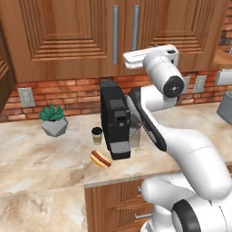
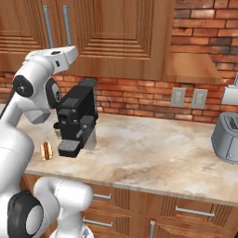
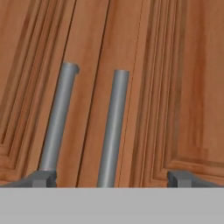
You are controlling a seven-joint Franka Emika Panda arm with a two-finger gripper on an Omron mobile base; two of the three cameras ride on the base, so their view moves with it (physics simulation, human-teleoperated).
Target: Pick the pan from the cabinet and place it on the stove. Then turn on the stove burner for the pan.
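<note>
Beige marbled stone surface [image 2: 153, 155] runs along a red brick back wall [image 2: 139, 100], with low wooden drawers [image 2: 186, 214] beneath. Above hangs the reddish-brown wooden wall cabinet [image 1: 68, 36], its ridged doors shut, two long vertical silver bar handles [image 3: 114, 127] side by side at the seam. The pan isn't to be seen with those doors closed. Down on the surface: a black coffee machine [image 1: 115, 120], a small paper cup [image 1: 97, 135] just beside it, a hot dog [image 1: 100, 158] in front, a potted green succulent [image 1: 54, 119] off to the left, a grey toaster [image 2: 227, 137] far right. The claw [image 3: 111, 178] is up facing the handles, fingers spread wide, gripping nothing.
</note>
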